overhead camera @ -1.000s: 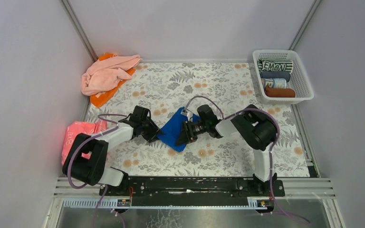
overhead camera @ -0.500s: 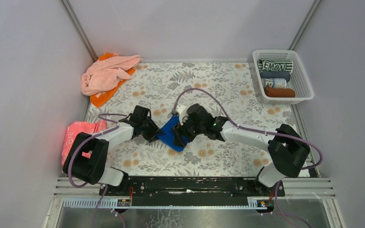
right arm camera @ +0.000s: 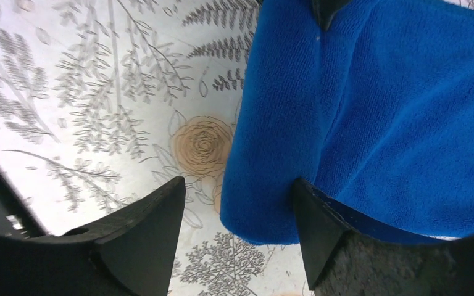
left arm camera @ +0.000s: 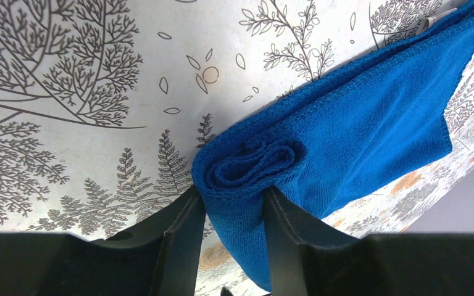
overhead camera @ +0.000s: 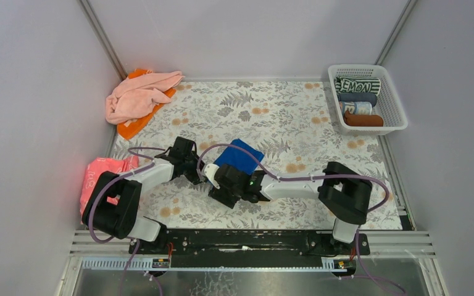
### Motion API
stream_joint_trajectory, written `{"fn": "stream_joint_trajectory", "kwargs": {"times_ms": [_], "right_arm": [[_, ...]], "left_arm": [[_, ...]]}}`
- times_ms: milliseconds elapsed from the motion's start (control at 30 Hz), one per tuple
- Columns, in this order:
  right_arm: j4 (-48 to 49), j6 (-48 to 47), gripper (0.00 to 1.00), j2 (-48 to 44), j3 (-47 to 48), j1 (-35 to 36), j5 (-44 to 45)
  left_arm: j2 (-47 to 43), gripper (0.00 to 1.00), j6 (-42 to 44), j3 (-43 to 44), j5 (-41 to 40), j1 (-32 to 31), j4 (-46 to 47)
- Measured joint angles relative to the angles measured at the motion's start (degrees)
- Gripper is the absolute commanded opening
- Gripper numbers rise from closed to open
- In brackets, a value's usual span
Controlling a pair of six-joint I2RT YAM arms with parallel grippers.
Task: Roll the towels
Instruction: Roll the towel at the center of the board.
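The royal blue terry towel [overhead camera: 237, 157] lies on the floral-printed table cover [overhead camera: 296, 111] just off centre toward 7 o'clock. Its 7 o'clock end is already wound into a short coil and its flat tail runs out toward 1 o'clock.

The step in hand looks like winding that coil along the tail. To do it well, both ends of the coil should turn together, so the roll stays straight and does not cone. The cloth should stay taut against the table so that no slack layer gets trapped. The soft terry will likely spring loose if either end is let go early.

The left gripper [left arm camera: 233, 203] comes in from 9 o'clock and is clamped narrowly on the coil's end. Its two black fingers [left arm camera: 179, 234] press the spiral from both sides.

The right gripper [right arm camera: 237, 191] reaches across from 3 o'clock with its jaws spread wide. The towel's rounded fold sits between them against one finger, with bare table beside the other, so it grips nothing yet.

A pale pink terry towel [overhead camera: 139, 95] and an orange terry towel [overhead camera: 133, 126] wait unrolled at 10 o'clock. Finished rolls [overhead camera: 358, 102] fill the white plastic lattice basket [overhead camera: 395, 102] at 2 o'clock.
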Motion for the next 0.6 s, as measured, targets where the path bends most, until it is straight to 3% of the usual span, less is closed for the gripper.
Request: {"fn": "stream_joint_trajectory", "kwargs": {"times_ms": [200, 333, 600], "right_arm": [[1.11, -2.73, 0.67, 4.02, 0.02, 0.57, 4.5], [1.75, -3.85, 0.59, 4.98, 0.33, 0.68, 6.36], [1.97, -5.75, 0.12, 5.92, 0.81, 0.02, 7.34]], "left_arm": [[0.0, 0.39, -0.02, 0.0, -0.02, -0.02, 0.04], [-0.04, 0.41, -0.02, 0.0, -0.02, -0.04, 0.09], [-1.31, 0.55, 0.11, 0.07, -1.49, -0.07, -0.74]]}}
